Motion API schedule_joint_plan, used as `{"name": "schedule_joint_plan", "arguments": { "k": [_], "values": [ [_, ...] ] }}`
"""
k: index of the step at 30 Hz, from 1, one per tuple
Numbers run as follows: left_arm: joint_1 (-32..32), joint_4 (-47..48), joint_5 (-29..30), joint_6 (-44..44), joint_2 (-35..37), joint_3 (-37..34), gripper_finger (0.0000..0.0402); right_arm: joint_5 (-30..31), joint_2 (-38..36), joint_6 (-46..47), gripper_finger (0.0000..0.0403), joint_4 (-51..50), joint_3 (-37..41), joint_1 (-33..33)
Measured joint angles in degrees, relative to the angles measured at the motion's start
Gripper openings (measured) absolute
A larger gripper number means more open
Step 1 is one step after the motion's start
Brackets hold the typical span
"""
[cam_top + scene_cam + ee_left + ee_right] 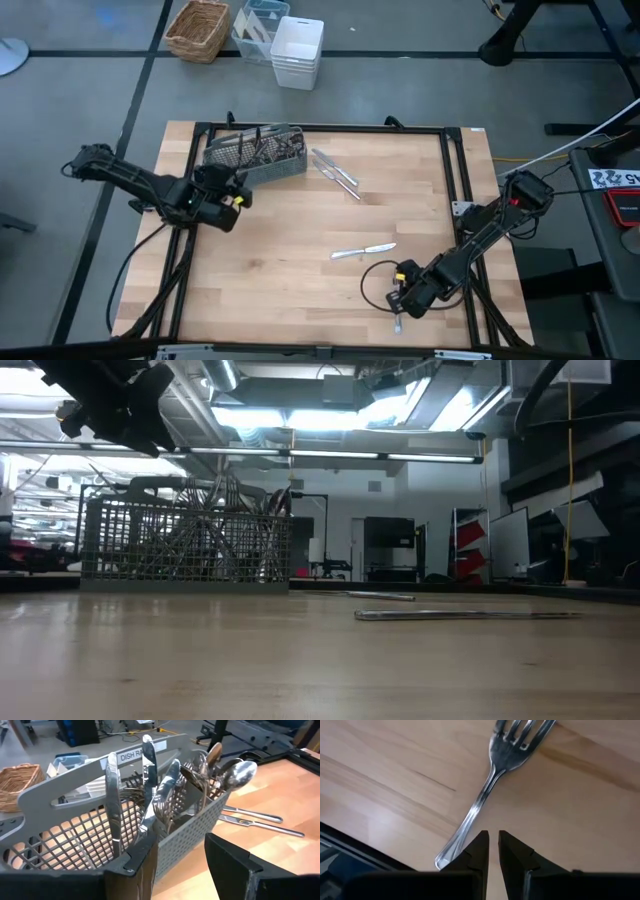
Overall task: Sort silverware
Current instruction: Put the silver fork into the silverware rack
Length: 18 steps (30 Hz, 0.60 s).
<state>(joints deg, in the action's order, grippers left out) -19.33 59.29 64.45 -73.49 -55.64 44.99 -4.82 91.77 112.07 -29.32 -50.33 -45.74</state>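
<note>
left hand (236,192) open and empty just beside caddy (255,156), right hand (493,851) nearly closed, empty, over fork (485,790) well apart from caddy

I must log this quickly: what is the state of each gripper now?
Left gripper: open, holding nothing, beside the caddy.
Right gripper: nearly closed, holding nothing, above the fork.

On the worktop (270,240), the caddy (255,155) holding silverware (165,795) stands far-left, two knives (335,172) just right of it, a fork (490,785) near-right.
</note>
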Motion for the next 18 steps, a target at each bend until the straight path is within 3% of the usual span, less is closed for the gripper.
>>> {"name": "schedule_joint_plan", "arguments": {
  "k": [12,18],
  "values": [
    [-2.22,0.06,0.02,0.00,0.00,0.01,0.0155,-0.80,0.00,1.73,0.0048,0.94,0.00,1.66],
    [-3.33,0.17,0.02,1.44,0.00,0.00,0.0155,-0.78,0.00,1.96,0.0097,0.98,0.00,2.72]
  ]
}}
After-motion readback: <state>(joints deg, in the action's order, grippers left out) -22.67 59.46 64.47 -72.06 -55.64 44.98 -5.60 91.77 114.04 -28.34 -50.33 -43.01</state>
